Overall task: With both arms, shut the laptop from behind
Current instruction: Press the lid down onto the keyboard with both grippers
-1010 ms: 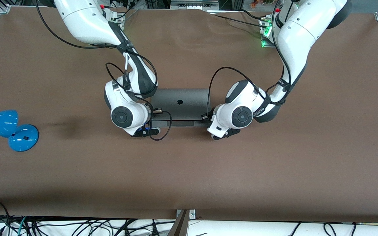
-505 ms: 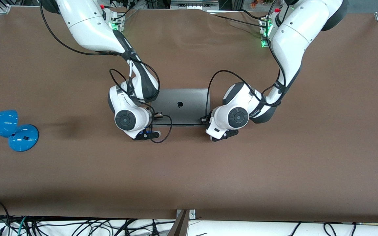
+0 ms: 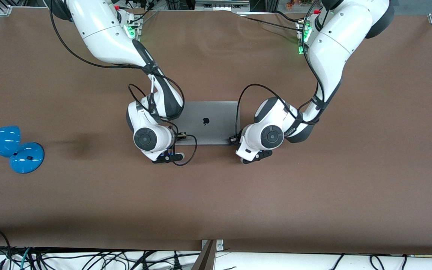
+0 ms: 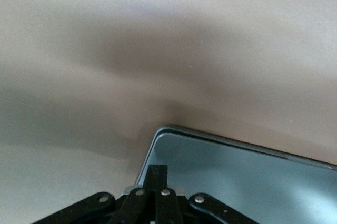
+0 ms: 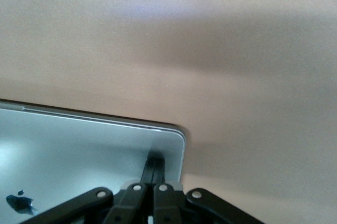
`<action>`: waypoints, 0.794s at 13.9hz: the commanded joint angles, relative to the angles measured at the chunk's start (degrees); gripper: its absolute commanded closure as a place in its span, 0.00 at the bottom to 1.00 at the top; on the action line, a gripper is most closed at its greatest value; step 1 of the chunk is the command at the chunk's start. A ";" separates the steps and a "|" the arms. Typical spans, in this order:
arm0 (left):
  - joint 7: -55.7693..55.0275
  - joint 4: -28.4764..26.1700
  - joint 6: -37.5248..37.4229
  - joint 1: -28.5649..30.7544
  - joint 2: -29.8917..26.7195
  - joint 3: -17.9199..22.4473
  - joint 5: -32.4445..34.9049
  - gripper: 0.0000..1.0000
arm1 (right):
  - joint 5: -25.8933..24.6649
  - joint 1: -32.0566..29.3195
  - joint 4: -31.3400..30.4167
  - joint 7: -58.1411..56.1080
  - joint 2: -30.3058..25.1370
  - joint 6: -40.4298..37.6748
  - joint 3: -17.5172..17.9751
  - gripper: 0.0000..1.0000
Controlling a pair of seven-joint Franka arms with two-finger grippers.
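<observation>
Brown table (image 3: 216,210). Blue lamp (image 3: 9,148) at the right arm's end, round base on the table, head beside it running off the edge of view. Tangled black cables (image 3: 88,258) below the table's near edge.

The laptop (image 3: 208,123) lid has come down flat at the frame's middle: the dark strip of base that showed along its lower edge a second ago is gone. The right gripper (image 5: 154,174) and left gripper (image 4: 157,179), fingers pressed together on the lid's corners, have sunk with it, both wrists drifting slightly inward and lower in the frame.
</observation>
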 commanded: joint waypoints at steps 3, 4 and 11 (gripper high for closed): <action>-0.48 2.03 1.10 -2.83 1.75 2.44 1.68 1.00 | -1.64 -0.40 1.68 -0.49 1.74 1.02 0.25 1.00; -0.39 2.03 1.19 -2.83 1.83 2.52 1.68 1.00 | -1.64 -0.40 1.68 -0.40 1.83 1.02 0.25 1.00; -0.30 1.86 0.14 -1.08 -1.67 2.35 1.95 0.00 | -1.81 0.04 4.23 0.92 -3.43 -0.74 0.16 0.00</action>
